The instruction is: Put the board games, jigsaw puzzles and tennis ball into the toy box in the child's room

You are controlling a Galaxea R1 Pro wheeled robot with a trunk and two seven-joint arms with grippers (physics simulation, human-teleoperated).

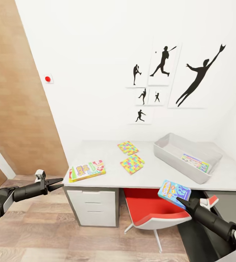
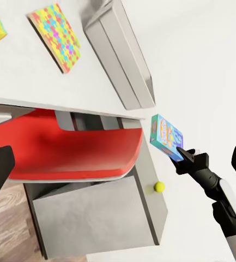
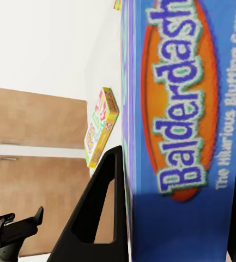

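From the head, the right gripper (image 1: 181, 201) clamps the blue board game (image 1: 174, 193) just short of the toy box (image 1: 176, 165), likely for dropping in; the left wrist shows the tennis ball (image 2: 159, 186) below that box; the left gripper (image 1: 56, 183) is parted, empty.

A child's bedroom in a home, rendered in simulation: white walls carry black sports-silhouette prints (image 1: 168, 78), the floor (image 1: 41, 225) is wood plank, and a red chair (image 1: 150, 209) is tucked under a pale grey bench (image 1: 107, 160) with drawers. Colourful jigsaw puzzles (image 1: 131, 163), a printed board game (image 1: 87, 170) and a grey toy box (image 1: 176, 158) lie on it.
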